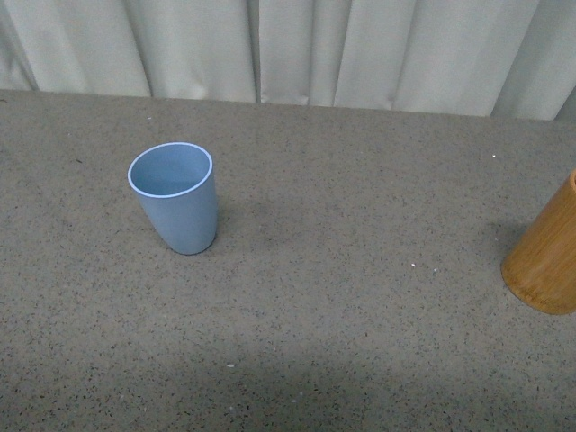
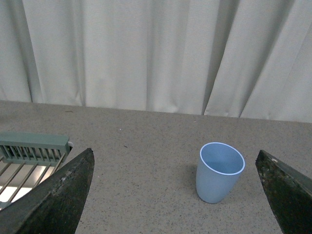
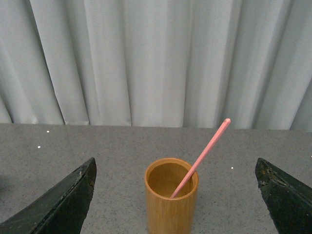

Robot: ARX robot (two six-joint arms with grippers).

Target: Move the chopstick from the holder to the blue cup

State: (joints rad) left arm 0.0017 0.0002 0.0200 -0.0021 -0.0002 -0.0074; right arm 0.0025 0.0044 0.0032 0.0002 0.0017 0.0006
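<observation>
1. The blue cup (image 1: 173, 198) stands upright on the speckled grey bench (image 1: 342, 297), on the robot's left side, with its mouth open upward.
2. The wooden holder (image 1: 544, 261) stands upright far to the robot's right, well apart from the cup. The edge of the front view cuts it off.
3. In the right wrist view, the pink chopstick (image 3: 202, 157) sits inside the holder (image 3: 171, 195). It leans on the rim, and its upper end sticks out well above it.
4. The right hand (image 3: 175, 160) is spread wide. Its dark fingers (image 3: 63, 204) frame the holder from either side and are apart from it, touching neither holder nor chopstick.
5. The left hand (image 2: 174, 152) is also spread wide. Its fingers (image 2: 58, 200) are well apart, and the cup (image 2: 219, 171) shows on the bench beyond them.
6. A pale green slatted rack (image 2: 34, 146) lies at the edge of the left wrist view, well apart from the cup.
7. A pale pleated curtain (image 1: 288, 49) hangs behind the bench.
</observation>
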